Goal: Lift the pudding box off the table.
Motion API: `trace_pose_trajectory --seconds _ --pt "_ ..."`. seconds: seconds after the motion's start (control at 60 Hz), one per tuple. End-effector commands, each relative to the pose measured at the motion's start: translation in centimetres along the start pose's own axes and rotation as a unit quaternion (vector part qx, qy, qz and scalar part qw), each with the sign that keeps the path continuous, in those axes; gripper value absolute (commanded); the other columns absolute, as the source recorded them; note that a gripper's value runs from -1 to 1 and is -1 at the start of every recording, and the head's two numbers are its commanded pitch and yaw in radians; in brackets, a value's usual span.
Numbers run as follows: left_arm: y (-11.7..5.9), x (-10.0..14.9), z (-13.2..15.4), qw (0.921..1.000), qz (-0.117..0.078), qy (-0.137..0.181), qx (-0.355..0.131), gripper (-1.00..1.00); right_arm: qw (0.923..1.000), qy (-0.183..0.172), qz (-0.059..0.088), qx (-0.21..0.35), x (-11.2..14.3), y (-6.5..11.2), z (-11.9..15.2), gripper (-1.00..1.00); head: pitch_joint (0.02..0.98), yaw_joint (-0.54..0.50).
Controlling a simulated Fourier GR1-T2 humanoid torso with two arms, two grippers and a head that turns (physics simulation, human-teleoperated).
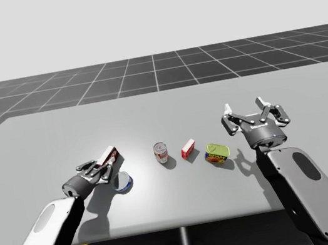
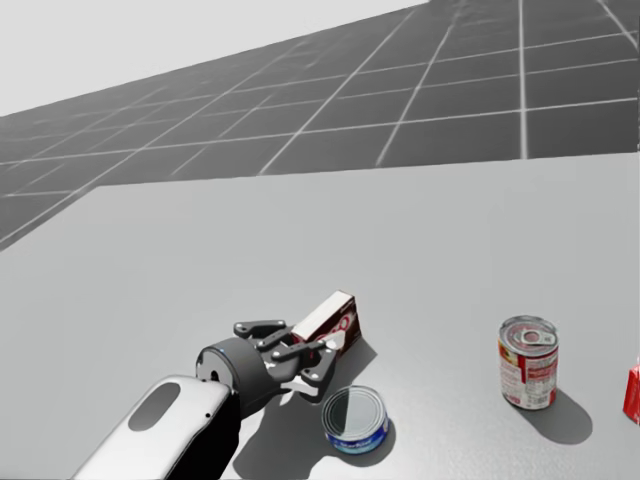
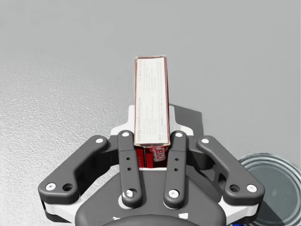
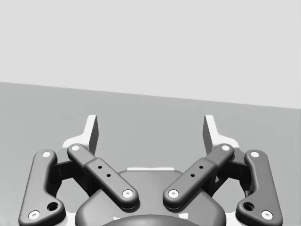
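Observation:
The pudding box [image 1: 109, 156], red with a white printed face, sits between the fingers of my left gripper [image 1: 103, 167] at the table's left. In the left wrist view the box [image 3: 151, 103] sticks straight out ahead of the gripper [image 3: 153, 139], both fingers pressing its long sides. The head view shows the box [image 2: 328, 318] level on the table, with that gripper [image 2: 312, 350] shut on its near end. My right gripper [image 1: 252, 113] hovers open over the right of the table, nothing between its fingers [image 4: 91, 132].
A flat blue tin [image 1: 123, 182] lies just right of my left hand [image 2: 355, 420]. Toward the middle stand a red soup can [image 1: 161, 153], a small red box [image 1: 188, 149] and a yellow-lidded tin [image 1: 217, 152]. The table's [image 1: 39, 138] far half is bare.

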Motion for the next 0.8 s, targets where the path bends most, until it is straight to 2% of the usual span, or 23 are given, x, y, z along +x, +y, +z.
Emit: trace_pose_trajectory --seconds 0.017,0.283,0.467,0.583,0.8 --pt "-0.4 -1.0 0.1 0.9994 -0.008 0.017 -0.030 1.00 1.0000 0.001 -0.003 -0.001 0.0 -0.1 0.0 -1.00 0.517 0.41" --pt "-0.3 -0.9 0.0 0.9994 -0.004 0.018 -0.028 1.00 1.0000 0.002 -0.008 -0.001 0.0 -0.2 0.0 -1.00 0.431 0.44" --pt "-0.2 1.2 1.2 0.9996 -0.013 0.008 -0.025 1.00 1.0000 0.002 -0.009 -0.002 0.0 -0.3 -0.1 -1.00 0.426 0.43" --pt "-0.1 3.4 2.3 0.9993 -0.032 0.001 -0.021 1.00 0.9999 0.002 -0.010 -0.003 0.0 -0.4 -0.1 -1.00 0.423 0.43" --pt "0.1 7.9 4.1 0.9970 -0.069 -0.034 -0.010 1.00 1.0000 0.001 -0.010 -0.001 0.0 -0.4 -0.2 -1.00 0.420 0.43"
